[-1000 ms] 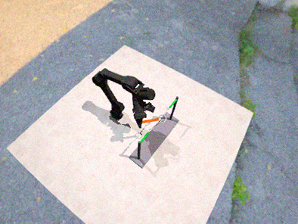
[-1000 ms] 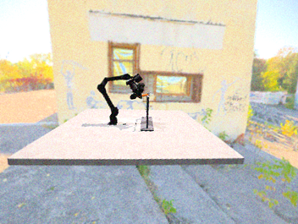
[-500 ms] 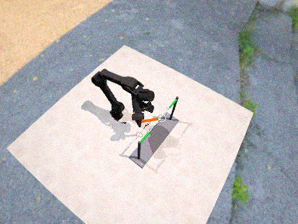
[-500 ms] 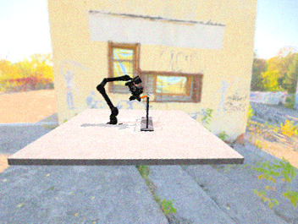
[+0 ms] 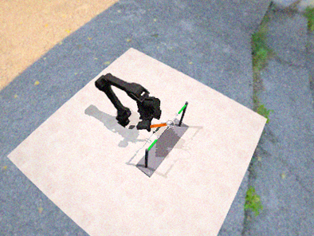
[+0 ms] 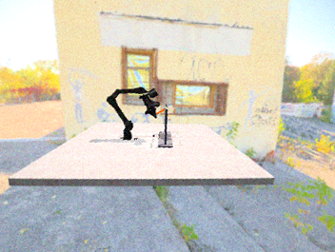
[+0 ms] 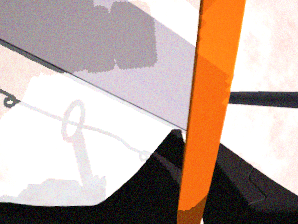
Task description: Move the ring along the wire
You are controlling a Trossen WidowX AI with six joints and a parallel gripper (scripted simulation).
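My gripper (image 5: pixel 150 127) (image 6: pixel 156 114) (image 7: pixel 186 139) is shut on the orange handle (image 5: pixel 158 125) (image 6: pixel 161 112) (image 7: pixel 212 75). The handle slants up from the fingers to the pale ring (image 5: pixel 170 124), which is at the thin wire between the two green parts, closer to the far post (image 5: pixel 182 118). The ring's clearance from the wire is too small to tell. One green part (image 5: pixel 182 108) is beside the far post; the other green part (image 5: pixel 152 145) is beside the near post (image 5: pixel 146 160). The wrist view shows neither ring nor green parts.
The posts stand on a grey base plate (image 5: pixel 144 168), which lies on the pale table top (image 5: pixel 198 184). The arm reaches over from the left in the top view. One post (image 7: pixel 265 99) crosses the right side of the wrist view. Shadows of ring and wire fall on the table.
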